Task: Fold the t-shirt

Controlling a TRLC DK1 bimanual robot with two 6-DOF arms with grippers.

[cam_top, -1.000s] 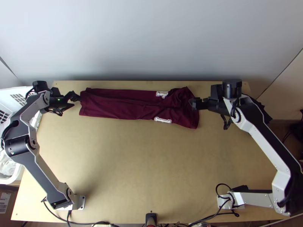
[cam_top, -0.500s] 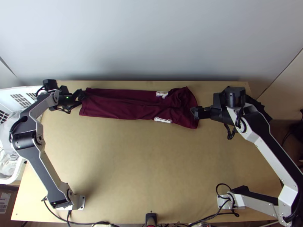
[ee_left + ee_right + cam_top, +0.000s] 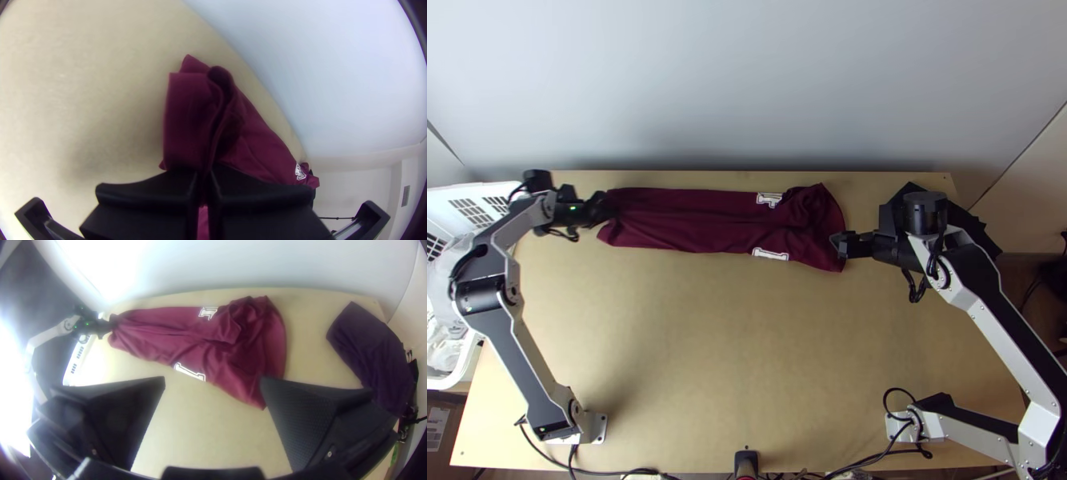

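The left tool [image 3: 203, 174] pinches the t-shirt's [image 3: 691, 230] one end; the right tool [image 3: 213, 379], spread near its opposite end, could miss the hem, so lifting might skew the folds.

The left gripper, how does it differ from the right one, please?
The left gripper is shut on one end of the t-shirt; the right gripper is open, holding nothing. In the top view, the left gripper is at the shirt's left end, the right gripper by its right end. Both are black.
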